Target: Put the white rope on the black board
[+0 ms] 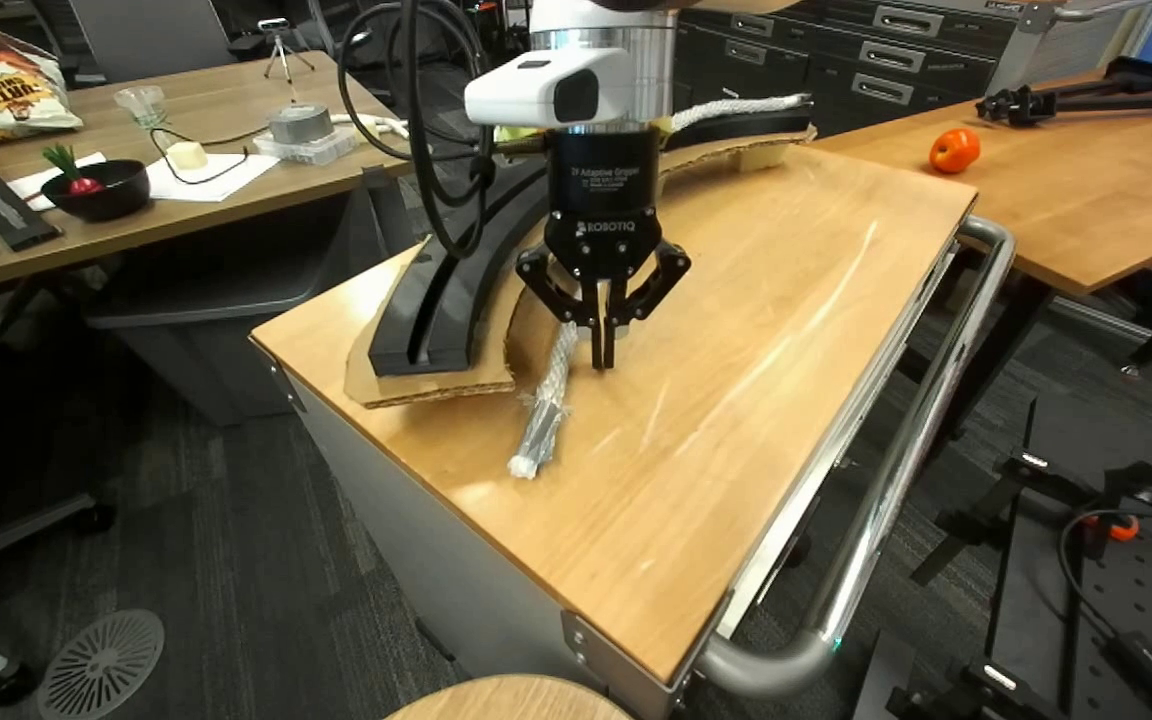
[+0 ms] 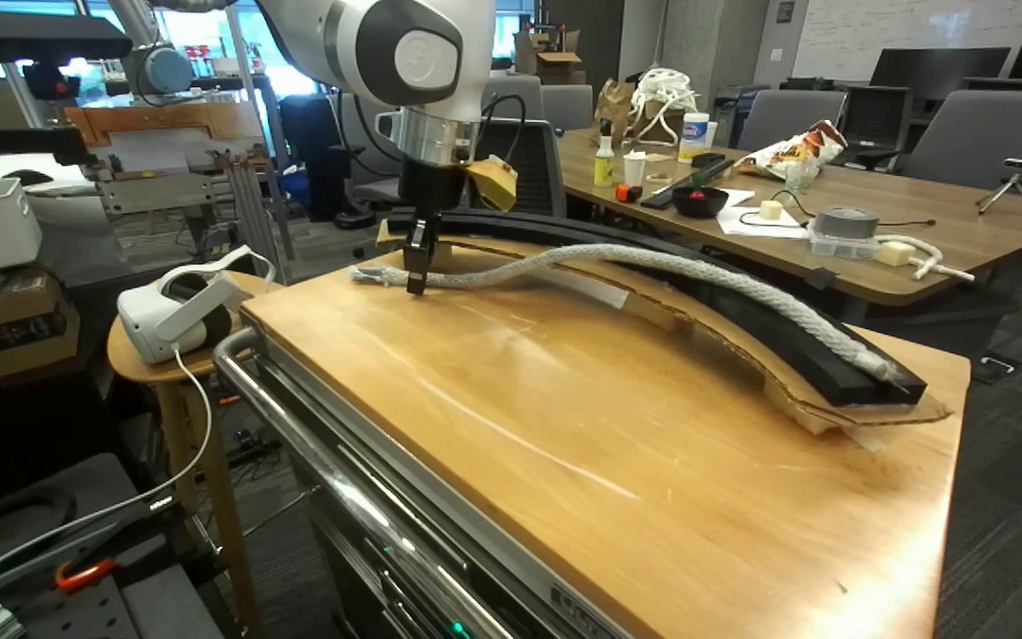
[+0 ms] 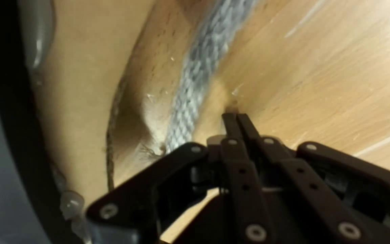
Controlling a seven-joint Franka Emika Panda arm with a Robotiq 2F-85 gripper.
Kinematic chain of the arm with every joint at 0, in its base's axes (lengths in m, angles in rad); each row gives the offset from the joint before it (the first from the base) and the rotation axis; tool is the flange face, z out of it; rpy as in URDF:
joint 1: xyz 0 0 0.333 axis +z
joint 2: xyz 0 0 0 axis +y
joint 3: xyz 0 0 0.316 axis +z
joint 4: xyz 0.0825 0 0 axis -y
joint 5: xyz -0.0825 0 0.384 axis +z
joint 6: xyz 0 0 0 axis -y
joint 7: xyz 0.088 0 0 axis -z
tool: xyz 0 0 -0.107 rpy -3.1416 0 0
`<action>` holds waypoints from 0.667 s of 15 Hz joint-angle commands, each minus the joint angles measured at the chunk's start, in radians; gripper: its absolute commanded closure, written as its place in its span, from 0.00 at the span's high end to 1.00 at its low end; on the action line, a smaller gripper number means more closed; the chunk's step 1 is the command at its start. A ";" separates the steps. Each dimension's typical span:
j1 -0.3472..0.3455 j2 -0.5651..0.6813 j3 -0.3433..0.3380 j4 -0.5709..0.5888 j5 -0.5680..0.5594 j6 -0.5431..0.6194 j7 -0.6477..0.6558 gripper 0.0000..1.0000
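Resting with one stretch on the black board [image 2: 759,327], the white rope [image 2: 724,276] runs off the board's inner curve; its taped end [image 1: 539,435] lies on the wooden surface [image 1: 696,470], near the board's opposite tip. The pincer [image 1: 603,362] is clenched, its fingers [image 3: 230,125] together, and points down just beside the rope, near the taped end and on the side away from the board. Cardboard [image 1: 492,354] underlies the board and projects past its edges. Well apart from the board, beyond its outer curve, a black bowl [image 1: 101,203] stands on a separate brown surface [image 1: 211,100].
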 commanded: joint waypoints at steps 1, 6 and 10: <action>-0.028 0.005 0.024 0.014 0.030 0.008 -0.048 0.10; -0.034 -0.005 0.030 0.000 0.061 0.059 -0.075 0.19; -0.023 -0.004 0.034 -0.007 0.047 0.146 -0.058 0.49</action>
